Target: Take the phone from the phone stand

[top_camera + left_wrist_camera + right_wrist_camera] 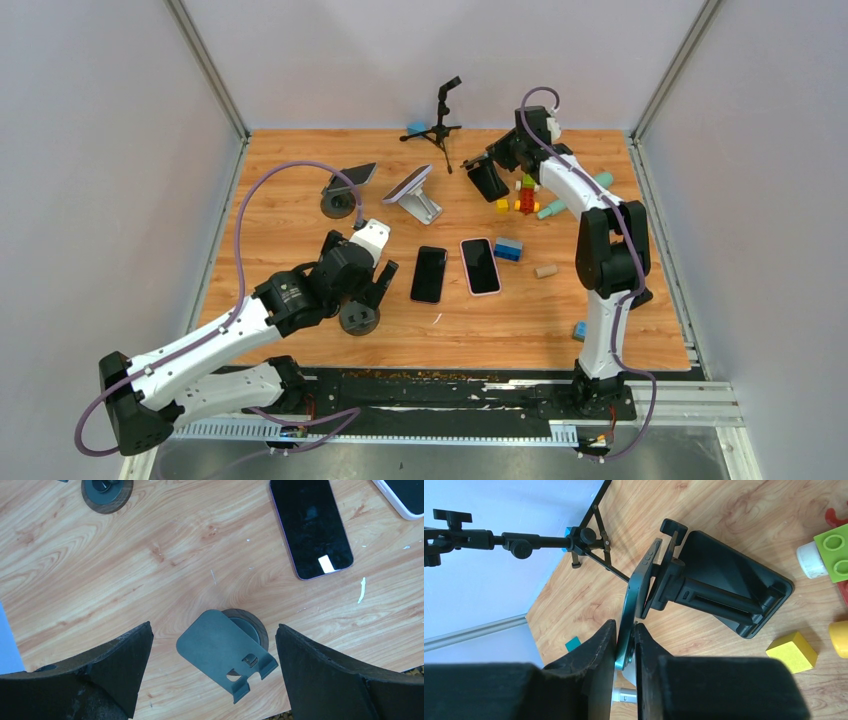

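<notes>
Nearest the arm bases, the left gripper (214, 630) hangs with its fingers spread wide and holding nothing. One finger stands on either side of a round-based stand (225, 652), whose tilted dark plate lies exposed between them with a gap on each side in the wrist view. Just beyond, on the wooden table (300, 220), a dark phone (429, 273) and a white-cased phone (480, 266) lie flat and screen up, side by side but not touching. A blue block (508, 249) sits just beside the white-cased phone, and a cork cylinder (545, 270) lies further to the right. Farther back on the left, a silver stand (425, 207) and a second round-based stand (337, 205) each carry a tilted handset. At the far right, the right gripper (625, 630) is clenched on one end of the phone (638, 587). The phone is seen edge-on and sits against the upright cradle of the black phone stand (729, 597), whose flat base rests on the table. A yellow block (794, 652) and a green brick (836, 550) lie near that base, apart from it. Farthest back, a black tripod (440, 115) stands at the table's rear edge, close to the wall.
</notes>
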